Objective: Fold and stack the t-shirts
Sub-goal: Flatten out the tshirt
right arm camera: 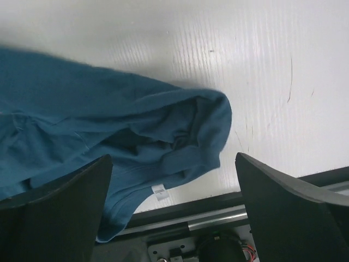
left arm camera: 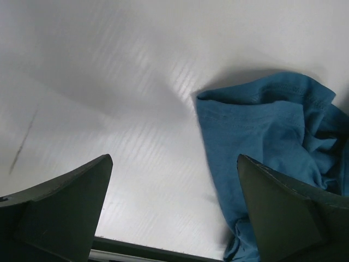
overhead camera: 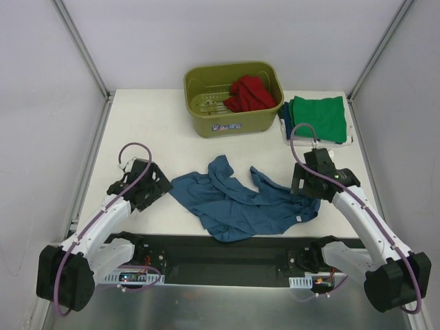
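A teal-blue t-shirt (overhead camera: 237,201) lies crumpled on the white table between the arms. Its left edge shows in the left wrist view (left arm camera: 262,136) and its right corner with a white label in the right wrist view (right arm camera: 136,142). A green t-shirt (overhead camera: 317,117) lies folded at the back right. A red t-shirt (overhead camera: 249,93) sits bunched in the olive tub (overhead camera: 206,120). My left gripper (overhead camera: 157,187) is open and empty just left of the teal shirt. My right gripper (overhead camera: 301,187) is open and empty over the shirt's right corner.
The olive tub stands at the back centre. The green shirt rests on a white tray (overhead camera: 350,137) with a dark blue cloth edge (overhead camera: 284,113) under it. A black strip (overhead camera: 227,254) runs along the table's near edge. Metal frame posts stand at both back corners.
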{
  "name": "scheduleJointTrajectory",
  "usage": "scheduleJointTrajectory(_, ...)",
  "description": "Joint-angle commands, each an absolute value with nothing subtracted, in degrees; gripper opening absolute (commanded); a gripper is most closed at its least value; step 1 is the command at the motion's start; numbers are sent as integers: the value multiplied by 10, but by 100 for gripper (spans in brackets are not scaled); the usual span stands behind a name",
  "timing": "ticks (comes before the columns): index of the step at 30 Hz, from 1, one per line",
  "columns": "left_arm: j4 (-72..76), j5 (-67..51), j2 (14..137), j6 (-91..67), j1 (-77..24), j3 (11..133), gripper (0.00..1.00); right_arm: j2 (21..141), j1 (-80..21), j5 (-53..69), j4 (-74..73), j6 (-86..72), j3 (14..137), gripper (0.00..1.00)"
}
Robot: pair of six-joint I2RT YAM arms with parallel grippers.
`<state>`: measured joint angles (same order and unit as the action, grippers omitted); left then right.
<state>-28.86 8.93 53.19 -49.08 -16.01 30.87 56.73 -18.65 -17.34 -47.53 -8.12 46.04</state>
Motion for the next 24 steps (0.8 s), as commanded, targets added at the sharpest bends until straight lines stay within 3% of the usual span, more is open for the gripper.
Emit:
scheduleJointTrajectory(1,-230,33,563,-485,-155,338,98,563,-186,-182,-460,-68,519,99)
scheduleJointTrajectory(6,-178,7,641,-477,-155,352,97,541,-229,-15,-355,-7,496,99)
scheduleJointTrajectory(10,-153,-28,711,-461,-155,387,95,583,-292,30,-324,-7,498,99)
scheduleJointTrajectory(17,-148,-39,799,-455,-155,403,71,692,-476,18,-294,10,542,100)
scheduleJointTrajectory(19,-148,-31,806,-458,-155,393,70,717,-518,18,-290,14,558,100)
scheduleJointTrajectory(24,-147,-3,827,-455,-154,383,56,781,-550,4,-286,4,588,99)
